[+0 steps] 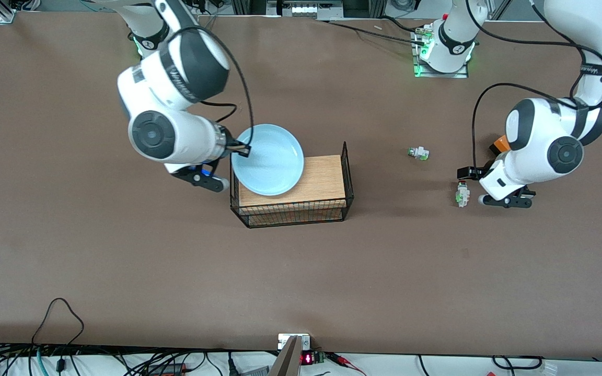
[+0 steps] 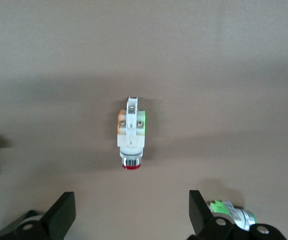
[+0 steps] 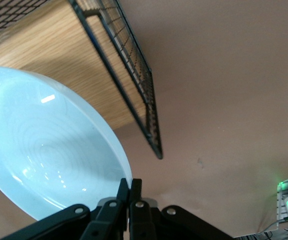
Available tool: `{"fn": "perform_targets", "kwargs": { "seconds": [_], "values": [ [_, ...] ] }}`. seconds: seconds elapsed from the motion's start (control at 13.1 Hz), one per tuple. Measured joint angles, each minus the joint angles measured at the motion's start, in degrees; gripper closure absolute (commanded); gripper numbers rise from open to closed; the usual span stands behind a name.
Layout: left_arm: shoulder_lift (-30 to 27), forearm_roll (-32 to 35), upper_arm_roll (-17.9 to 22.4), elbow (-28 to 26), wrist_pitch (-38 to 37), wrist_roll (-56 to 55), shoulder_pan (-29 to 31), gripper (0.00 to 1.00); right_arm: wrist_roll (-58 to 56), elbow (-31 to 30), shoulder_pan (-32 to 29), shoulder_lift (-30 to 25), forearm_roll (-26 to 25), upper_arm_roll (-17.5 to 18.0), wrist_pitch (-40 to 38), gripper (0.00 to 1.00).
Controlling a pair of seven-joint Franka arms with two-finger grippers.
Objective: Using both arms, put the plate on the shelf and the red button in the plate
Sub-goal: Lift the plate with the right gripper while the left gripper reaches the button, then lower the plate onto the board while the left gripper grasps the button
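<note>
The light blue plate [image 1: 269, 162] hangs over the wire basket's [image 1: 349, 177] end toward the right arm. My right gripper [image 1: 243, 150] is shut on its rim. In the right wrist view the fingers [image 3: 130, 187] pinch the plate's [image 3: 49, 155] edge above the basket [image 3: 134, 90]. The red button [image 1: 461, 193] lies on the table toward the left arm's end. My left gripper [image 1: 464, 172] hovers just beside it, open and empty. In the left wrist view the button [image 2: 131, 135] lies between and ahead of the spread fingers [image 2: 60, 212], red cap toward the gripper [image 2: 131, 217].
A wooden board [image 1: 322, 180] lies in the basket. A similar white switch with a greenish-silver tip [image 1: 418, 153] lies farther from the front camera than the red button; it also shows in the left wrist view [image 2: 233, 212] beside one finger. An orange item [image 1: 500, 143] sits under the left arm.
</note>
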Motion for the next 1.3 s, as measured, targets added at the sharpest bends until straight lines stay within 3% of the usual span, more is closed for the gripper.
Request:
{"fn": "perform_targets", "kwargs": {
  "seconds": [0.38, 1.07, 1.15, 1.23, 1.3],
  "values": [
    [5.1, 0.0, -0.1, -0.2, 4.5, 2.9, -0.1, 0.00, 2.8, -0.3, 3.0, 2.2, -0.1, 0.0, 6.0, 1.00],
    [8.7, 0.0, -0.2, -0.2, 10.5, 5.6, -0.2, 0.03, 4.7, -2.8, 5.5, 4.7, -1.8, -0.1, 12.6, 0.99],
    [9.3, 0.0, -0.2, -0.2, 11.3, 5.7, -0.1, 0.10, 4.8, -3.4, 5.9, 4.7, -2.6, -0.1, 13.3, 0.98],
    [9.7, 0.0, -0.2, -0.2, 11.6, 5.8, -0.1, 0.24, 4.9, -3.7, 6.2, 4.7, -2.9, -0.1, 13.7, 0.95],
    [9.9, 0.0, -0.2, -0.2, 11.7, 5.9, -0.1, 0.58, 4.9, -3.8, 6.2, 4.7, -2.9, -0.1, 14.0, 0.93]
  ]
}}
